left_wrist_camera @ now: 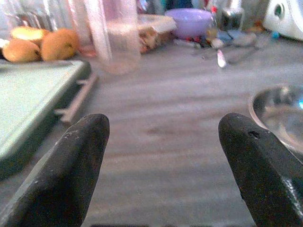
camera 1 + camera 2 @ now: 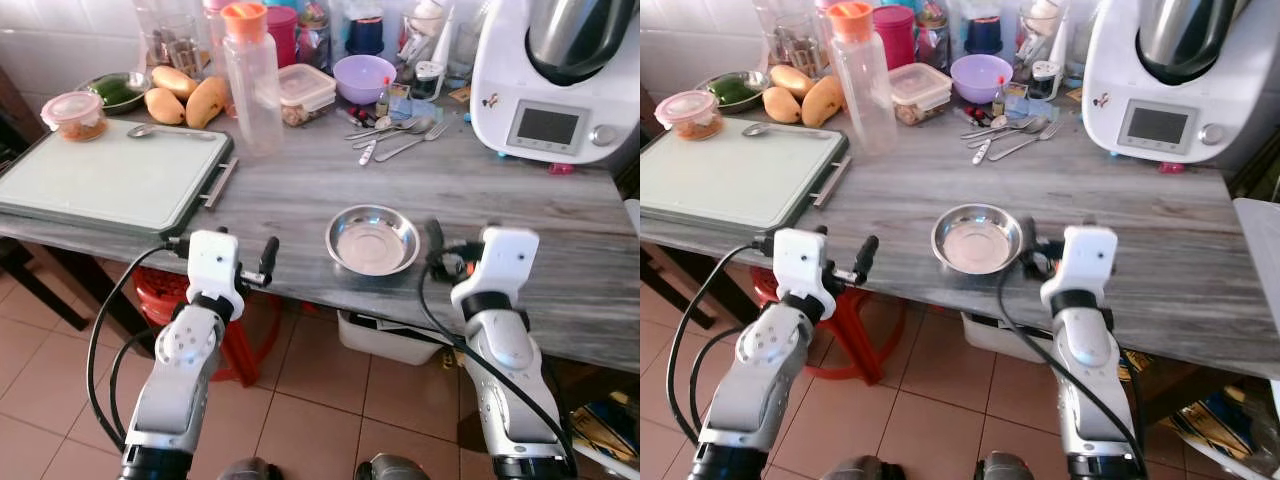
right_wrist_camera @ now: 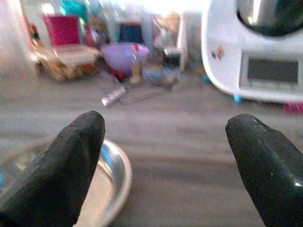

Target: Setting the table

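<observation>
Two hands sit at the desk's (image 2: 300, 190) near edge for you, the bowl (image 2: 373, 240) between them. Your left hand (image 1: 161, 142) has its fingers spread wide, just left of the bowl; your right hand (image 3: 165, 142) is likewise parted, just right of it. The head views give you the spoons (image 2: 395, 135) well back by the purple tub (image 2: 363, 78). The left wrist view catches the tray (image 1: 33, 104) and bottle (image 1: 113, 38); the right wrist view shows the white cooker (image 3: 255, 52).
</observation>
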